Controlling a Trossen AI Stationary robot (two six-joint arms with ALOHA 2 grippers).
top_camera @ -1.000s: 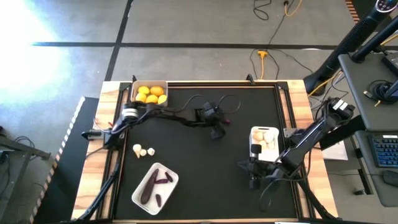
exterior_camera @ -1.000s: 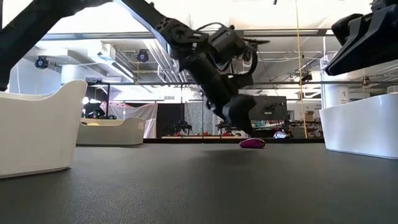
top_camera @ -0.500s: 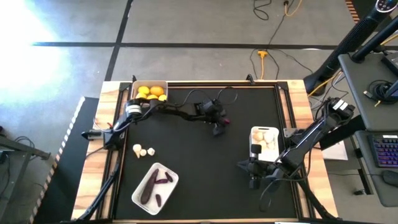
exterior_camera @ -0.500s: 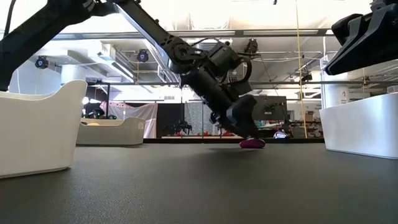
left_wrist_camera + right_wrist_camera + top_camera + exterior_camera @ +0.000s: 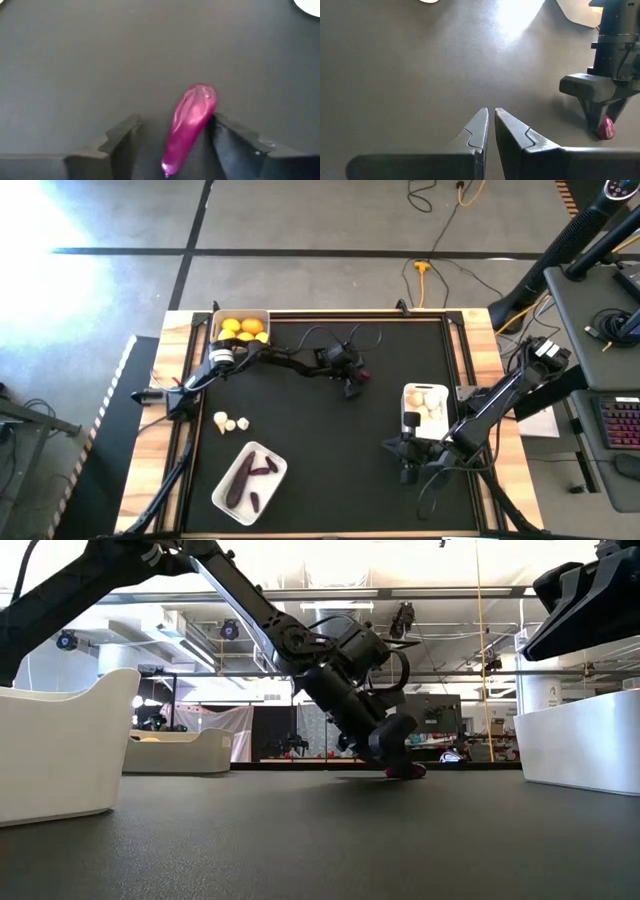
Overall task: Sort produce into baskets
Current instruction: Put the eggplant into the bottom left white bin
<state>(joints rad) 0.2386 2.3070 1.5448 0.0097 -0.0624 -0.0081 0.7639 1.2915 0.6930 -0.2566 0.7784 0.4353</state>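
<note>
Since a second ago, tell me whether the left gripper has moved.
Yes. The left gripper has dropped toward the black mat and now straddles the small purple eggplant that it hung above.

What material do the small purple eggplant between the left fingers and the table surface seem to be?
Eggplant: probably plastic or rubber, glossy; it shows bright highlights and an even magenta-purple colour, like a toy. Table: a dark matte mat, perhaps rubber or fabric; it gives no sharp reflections. The exact material of either one cannot be confirmed by look alone.
</note>
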